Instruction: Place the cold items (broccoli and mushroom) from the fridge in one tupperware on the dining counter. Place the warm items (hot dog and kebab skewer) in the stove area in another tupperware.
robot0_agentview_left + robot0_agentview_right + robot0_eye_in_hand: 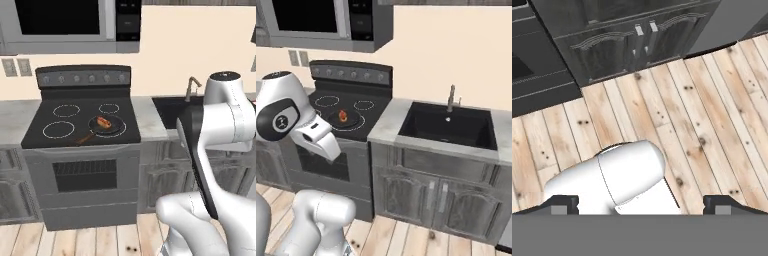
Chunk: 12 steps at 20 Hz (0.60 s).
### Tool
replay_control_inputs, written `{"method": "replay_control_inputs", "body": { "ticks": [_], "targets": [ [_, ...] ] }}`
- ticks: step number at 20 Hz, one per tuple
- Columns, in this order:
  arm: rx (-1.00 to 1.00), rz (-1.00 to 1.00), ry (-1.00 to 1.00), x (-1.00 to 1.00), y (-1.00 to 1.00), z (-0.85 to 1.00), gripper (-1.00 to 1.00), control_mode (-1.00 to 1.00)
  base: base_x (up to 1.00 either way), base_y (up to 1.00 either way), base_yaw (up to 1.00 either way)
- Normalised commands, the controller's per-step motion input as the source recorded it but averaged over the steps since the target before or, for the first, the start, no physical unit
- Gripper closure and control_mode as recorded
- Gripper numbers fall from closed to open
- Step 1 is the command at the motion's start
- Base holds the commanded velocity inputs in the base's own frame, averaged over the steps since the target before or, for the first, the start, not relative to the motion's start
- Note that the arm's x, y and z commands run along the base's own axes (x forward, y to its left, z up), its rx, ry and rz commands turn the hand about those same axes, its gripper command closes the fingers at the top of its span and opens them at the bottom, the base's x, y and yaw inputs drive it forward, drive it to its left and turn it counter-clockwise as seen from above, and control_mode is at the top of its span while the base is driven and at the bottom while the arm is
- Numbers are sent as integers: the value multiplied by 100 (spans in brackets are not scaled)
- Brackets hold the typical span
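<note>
Hot dog (103, 122) in pan (106, 126) on stove (82, 120); jaws wide apart, holding nothing, over floor (702, 110).

From the right side, the black stove (351, 107) stands at the left with four ring burners, and a dark pan (345, 119) sits on its front right burner with the hot dog (343, 116) lying inside it. The white arm (286, 117) rises at the lower left, partly blocking the oven door. A microwave (321, 22) hangs above. To the right, a black sink (448, 125) with a metal faucet (451, 98) is set into the pale countertop (387, 122). Dark cabinet doors (426, 197) run below, over a wooden plank floor (406, 242).
</note>
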Motion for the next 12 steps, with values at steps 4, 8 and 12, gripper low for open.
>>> {"method": "replay_control_inputs", "body": {
  "ticks": [4,8,12],
  "targets": [
    [0,0,0,0,0,0,-100,100,74,55,4],
    [0,0,0,0,0,0,-100,100,73,6,33],
    [0,0,0,0,0,0,-100,100,80,1,36]
  ]
}}
